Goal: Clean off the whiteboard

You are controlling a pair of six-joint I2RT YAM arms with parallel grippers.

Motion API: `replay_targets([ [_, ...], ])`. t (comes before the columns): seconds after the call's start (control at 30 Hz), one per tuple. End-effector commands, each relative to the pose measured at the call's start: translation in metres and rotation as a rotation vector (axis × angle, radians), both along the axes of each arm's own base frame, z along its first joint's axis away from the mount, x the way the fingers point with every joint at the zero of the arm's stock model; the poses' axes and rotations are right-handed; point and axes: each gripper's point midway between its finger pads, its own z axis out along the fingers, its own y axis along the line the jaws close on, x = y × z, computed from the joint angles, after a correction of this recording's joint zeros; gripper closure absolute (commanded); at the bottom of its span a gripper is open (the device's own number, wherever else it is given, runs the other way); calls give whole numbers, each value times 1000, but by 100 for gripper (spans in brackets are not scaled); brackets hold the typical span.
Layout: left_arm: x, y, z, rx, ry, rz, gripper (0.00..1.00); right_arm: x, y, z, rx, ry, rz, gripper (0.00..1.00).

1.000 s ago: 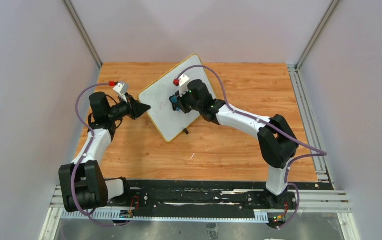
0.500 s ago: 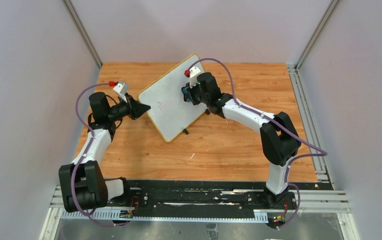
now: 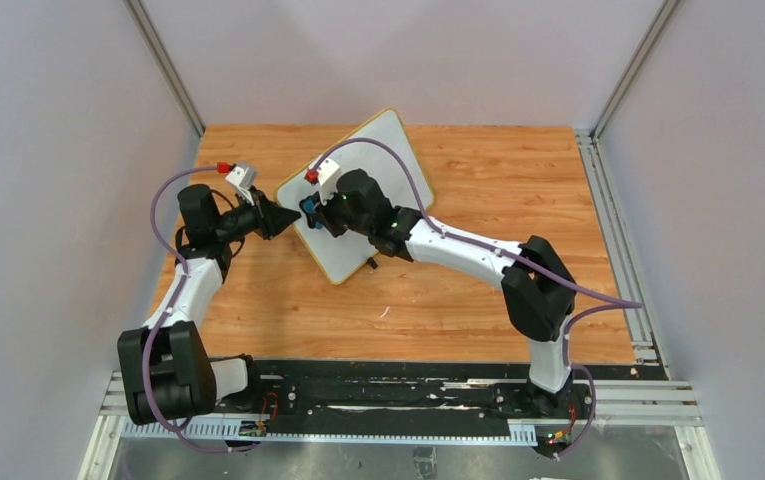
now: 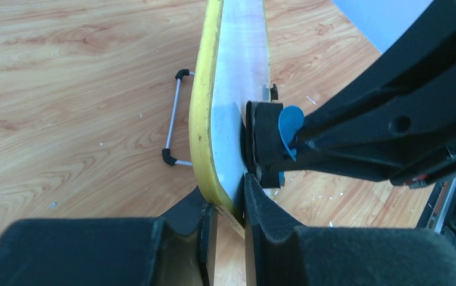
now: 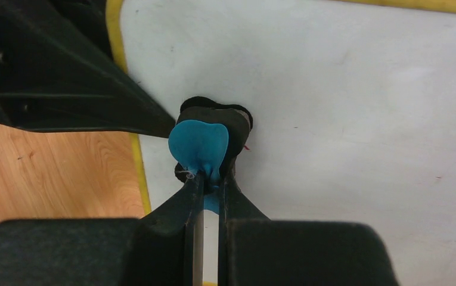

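The whiteboard [image 3: 383, 150], white with a yellow rim, stands tilted on the wooden table. My left gripper [image 3: 280, 216] is shut on its left edge; in the left wrist view the rim [image 4: 204, 119] sits between my fingers [image 4: 261, 208]. My right gripper [image 3: 314, 213] is shut on the blue eraser [image 5: 198, 146] and presses its black pad against the board's face [image 5: 344, 119] near the left edge, right beside the left gripper. The eraser also shows in the left wrist view [image 4: 288, 128]. A tiny red mark shows beside the pad; no other writing is visible.
The board's metal foot with black tips [image 4: 174, 116] rests on the wooden table [image 3: 478, 290]. Grey walls and metal posts [image 3: 163, 65] surround the table. The arm bases sit on a black rail [image 3: 378, 395] at the near edge.
My right gripper swept the eraser from the board's middle to its upper right, then across to the left edge beside the left gripper. The red characters seen earlier at the left no longer show.
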Motion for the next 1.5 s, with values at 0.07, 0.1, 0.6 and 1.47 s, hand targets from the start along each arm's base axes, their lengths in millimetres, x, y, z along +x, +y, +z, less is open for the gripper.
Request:
replay_targets([
  [0.07,3,4,-8,101,-72,-15,100,-12,19,-17,-4,18,39,99],
  [0.1,3,3,-7,101,-73,-15,100,-9,15,-20,-17,13,27,99],
  [0.6,4,4,-6,101,-77,-12,100,84,-115,-11,-91,-14,-243,99],
  [1.47,4,4,-3,100,-83,-12,100,-29,-11,-17,13,24,6,99],
])
